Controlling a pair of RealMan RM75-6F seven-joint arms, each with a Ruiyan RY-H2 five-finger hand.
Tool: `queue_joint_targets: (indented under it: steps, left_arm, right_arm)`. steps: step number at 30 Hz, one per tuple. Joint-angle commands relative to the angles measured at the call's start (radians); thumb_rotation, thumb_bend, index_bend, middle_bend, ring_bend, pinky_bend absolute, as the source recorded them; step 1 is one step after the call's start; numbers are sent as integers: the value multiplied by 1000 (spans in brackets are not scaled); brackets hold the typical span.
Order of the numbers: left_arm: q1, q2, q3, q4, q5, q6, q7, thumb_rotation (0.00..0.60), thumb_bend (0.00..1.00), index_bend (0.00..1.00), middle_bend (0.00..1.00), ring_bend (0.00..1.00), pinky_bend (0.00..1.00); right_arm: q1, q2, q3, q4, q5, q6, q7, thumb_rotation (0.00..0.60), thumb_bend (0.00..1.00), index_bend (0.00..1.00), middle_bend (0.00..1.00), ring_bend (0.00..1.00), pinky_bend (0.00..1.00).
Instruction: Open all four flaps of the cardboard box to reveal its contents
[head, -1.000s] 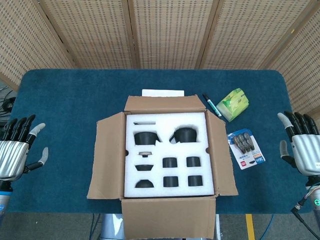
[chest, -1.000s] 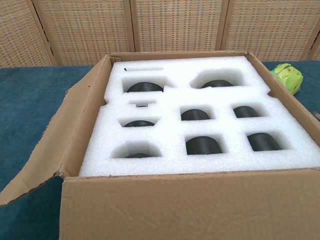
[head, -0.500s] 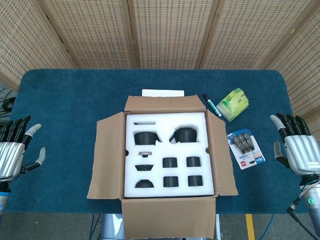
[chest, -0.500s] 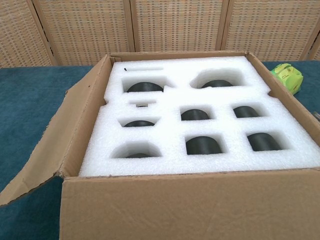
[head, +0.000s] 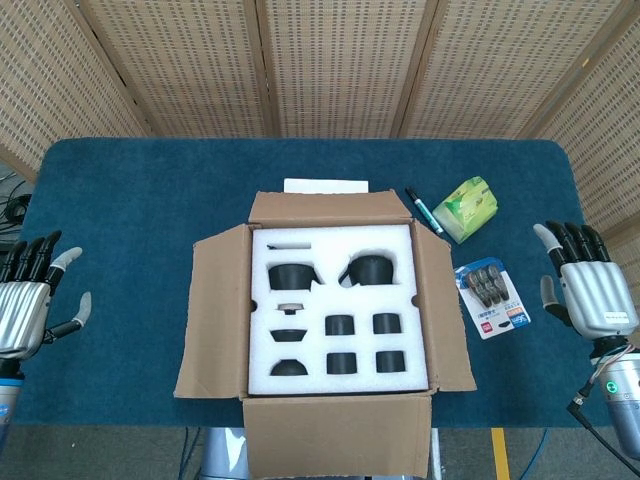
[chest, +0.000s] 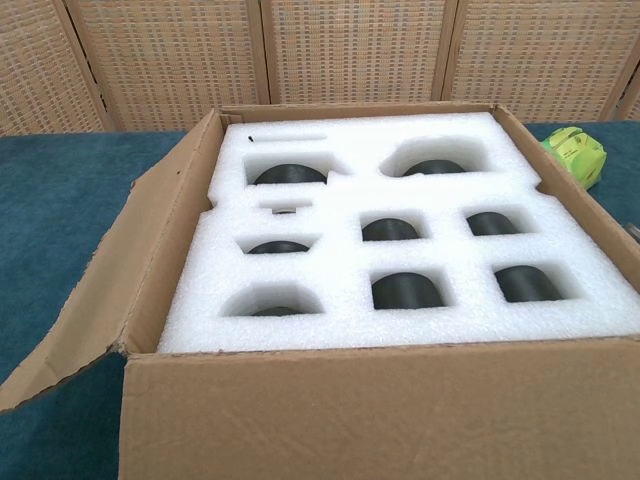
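The cardboard box (head: 215, 310) sits in the middle of the blue table with all its flaps folded outward. Inside lies a white foam insert (head: 335, 255) with several black pieces of a tea set in its pockets; the chest view shows the same foam insert (chest: 400, 270) and box wall (chest: 380, 415) close up. My left hand (head: 25, 305) hovers at the table's far left edge, fingers spread, holding nothing. My right hand (head: 585, 290) is at the far right edge, fingers also apart and empty. Neither hand touches the box, and neither appears in the chest view.
A white card (head: 325, 186) lies behind the box. To the right of the box are a marker pen (head: 423, 210), a green tissue pack (head: 467, 207) and a blister pack of clips (head: 491, 298). Wicker screens stand behind the table.
My right hand has moved left, inward and slightly down over the table edge. My left hand has drifted a little further left and down. The box is unchanged.
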Motion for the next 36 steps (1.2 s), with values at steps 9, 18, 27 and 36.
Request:
queue_joint_targets:
  steps: [9,18,27,36]
  left_arm:
    - [10,-8,-25,1,-11,0,14,223,467,173,0,0,0]
    - [17,-5,-36,0,-5,-2,20,222,467,175,0,0,0]
    - [38,0,-31,-5,-2,-1,13,222,467,177,0,0,0]
    - [55,-4,-33,-10,2,0,3,223,468,177,0,0,0]
  right_arm:
    - [-48,13,-9,-11,10,62,3,600,672,36,67,0,0]
    - [-101,25,-34,-17,18,102,17,600,672,34,67,0,0]
    - [-147,4,-62,-13,5,140,26,600,672,31,66,0,0]
    - [-156,-20,-59,7,-10,156,27,600,672,26,65,0,0]
